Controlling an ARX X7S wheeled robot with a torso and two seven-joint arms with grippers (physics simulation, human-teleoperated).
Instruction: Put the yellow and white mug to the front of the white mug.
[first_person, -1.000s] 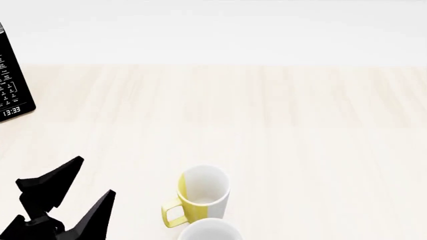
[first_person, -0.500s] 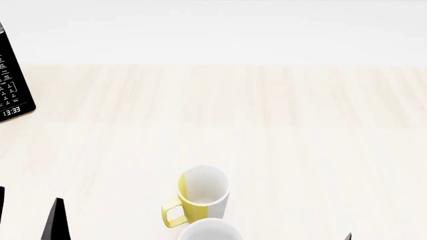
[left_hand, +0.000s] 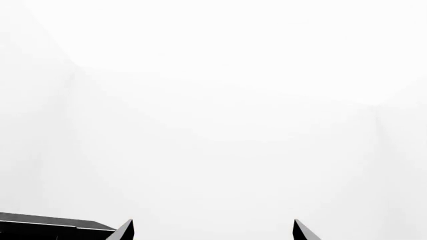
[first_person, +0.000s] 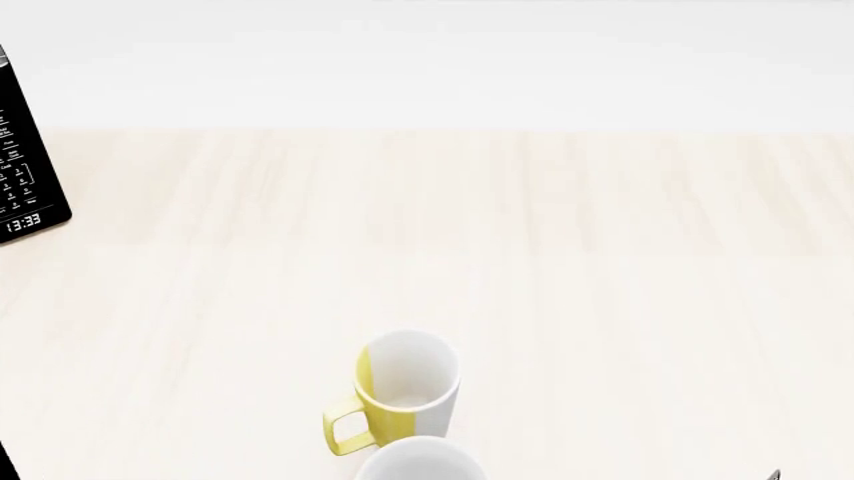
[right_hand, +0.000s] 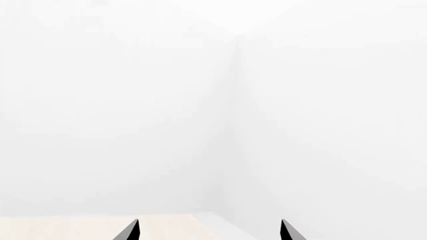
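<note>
Where the head view meets its near edge, the white mug (first_person: 418, 462) shows only its rim, touching the yellow and white mug (first_person: 404, 388) just beyond it at 12 o'clock, yellow handle toward 8 o'clock. Both stand upright on the pale wooden bench (first_person: 601, 300). Far off at 10 o'clock, a black microwave panel (first_person: 27, 165) reads 13:33. Left gripper (left_hand: 212, 231) and right gripper (right_hand: 209, 231) both stand spread wide, holding nothing.
</note>
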